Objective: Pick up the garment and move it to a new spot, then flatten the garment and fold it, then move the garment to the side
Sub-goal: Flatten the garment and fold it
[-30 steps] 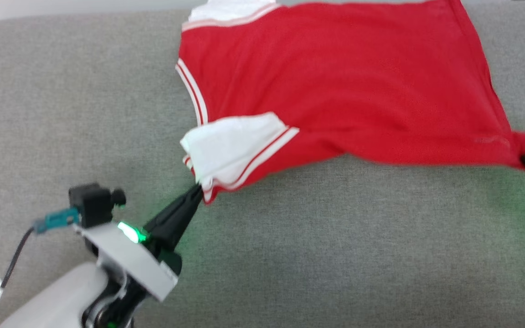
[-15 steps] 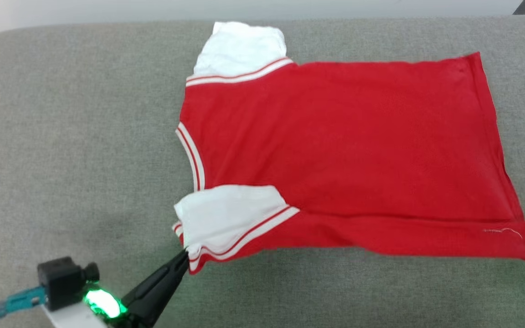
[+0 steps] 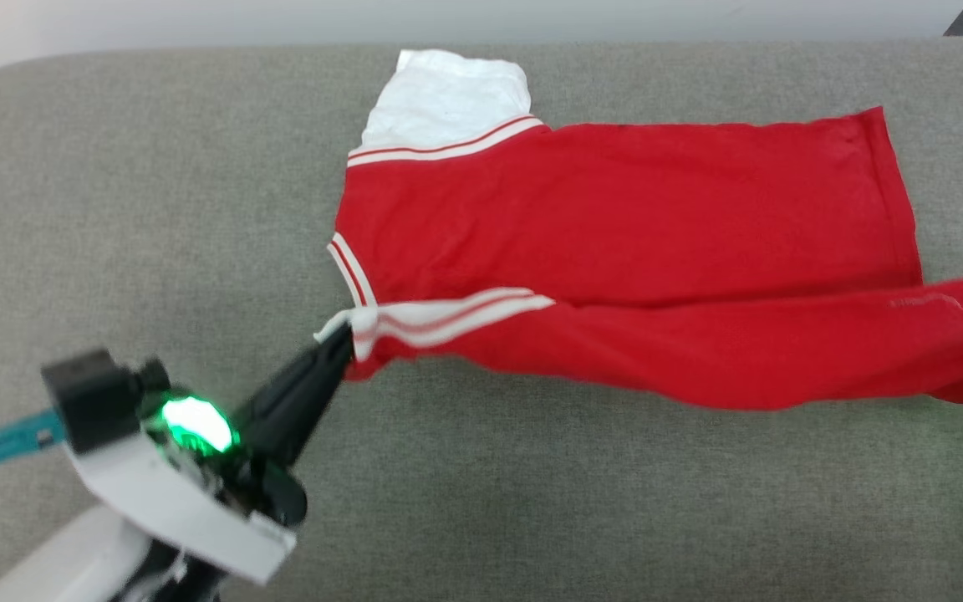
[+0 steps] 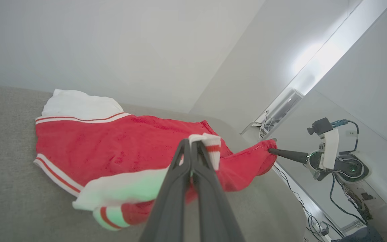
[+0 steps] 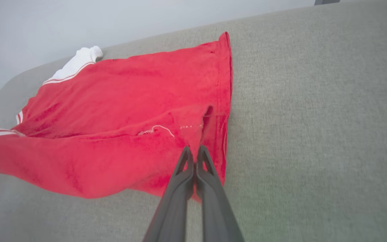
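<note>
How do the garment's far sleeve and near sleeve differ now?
The far sleeve lies flat and spread on the grey surface; the near sleeve is bunched and lifted. Nothing holds the far sleeve; the left tool is shut on the near sleeve. Both are white with red-striped trim.

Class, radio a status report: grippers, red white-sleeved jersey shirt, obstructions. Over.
Left gripper shut on sleeve of red white-sleeved jersey shirt. Right gripper shut on hem corner. Near edge raised, rest flat on grey fabric surface. No obstruction seen.

The left tool [image 3: 338,349], on its slanted forearm, has its fingers pinched together on the shirt's [image 3: 615,234] sleeve. The right tool [image 5: 194,150] is clamped on the hem corner.
</note>
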Controlling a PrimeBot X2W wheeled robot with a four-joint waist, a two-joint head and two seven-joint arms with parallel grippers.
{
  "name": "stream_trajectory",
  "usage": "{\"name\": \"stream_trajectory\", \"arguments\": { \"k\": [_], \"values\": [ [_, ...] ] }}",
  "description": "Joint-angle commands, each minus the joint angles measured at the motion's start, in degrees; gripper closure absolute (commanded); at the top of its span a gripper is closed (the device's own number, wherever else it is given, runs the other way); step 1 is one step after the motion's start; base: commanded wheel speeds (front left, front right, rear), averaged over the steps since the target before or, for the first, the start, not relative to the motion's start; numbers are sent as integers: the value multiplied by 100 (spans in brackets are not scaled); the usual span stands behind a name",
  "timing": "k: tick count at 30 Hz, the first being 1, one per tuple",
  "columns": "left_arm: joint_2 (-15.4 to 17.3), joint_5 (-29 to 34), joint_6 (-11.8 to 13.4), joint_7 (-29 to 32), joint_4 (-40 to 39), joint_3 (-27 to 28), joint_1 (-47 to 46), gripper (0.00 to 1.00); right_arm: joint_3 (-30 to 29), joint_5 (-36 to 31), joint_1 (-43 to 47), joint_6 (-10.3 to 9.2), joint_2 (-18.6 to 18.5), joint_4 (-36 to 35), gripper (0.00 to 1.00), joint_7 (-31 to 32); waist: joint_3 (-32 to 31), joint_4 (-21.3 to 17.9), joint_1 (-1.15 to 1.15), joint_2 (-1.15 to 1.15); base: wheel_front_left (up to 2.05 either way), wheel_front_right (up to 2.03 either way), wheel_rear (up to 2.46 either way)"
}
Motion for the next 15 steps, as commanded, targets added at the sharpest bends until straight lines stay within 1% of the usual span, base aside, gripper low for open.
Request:
{"name": "stream_trajectory", "arguments": {
  "k": [1, 6, 8, 15],
  "values": [
    [-62, -65, 15, -4, 133, -9, -187, 100, 96, -78, -187, -4, 15, 141, 100, -49, 47, 2, 0, 0, 0, 0, 0],
    [-184, -221, 15, -2, 628, -277, -745, 100, 433, -313, -741, -4, -8, 765, 100, -256, 302, -30, 0, 0, 0, 0, 0],
    [-304, -271, 15, -3, 892, -302, -918, 100, 521, -407, -867, -4, -27, 985, 100, -408, 429, -28, 0, 0, 0, 0, 0],
    [-413, -32, 15, -2, 1702, -650, -1285, 100, 952, -486, -1159, -4, -40, 1600, 100, -880, 801, -121, 0, 0, 0, 0, 0]
  ]
}}
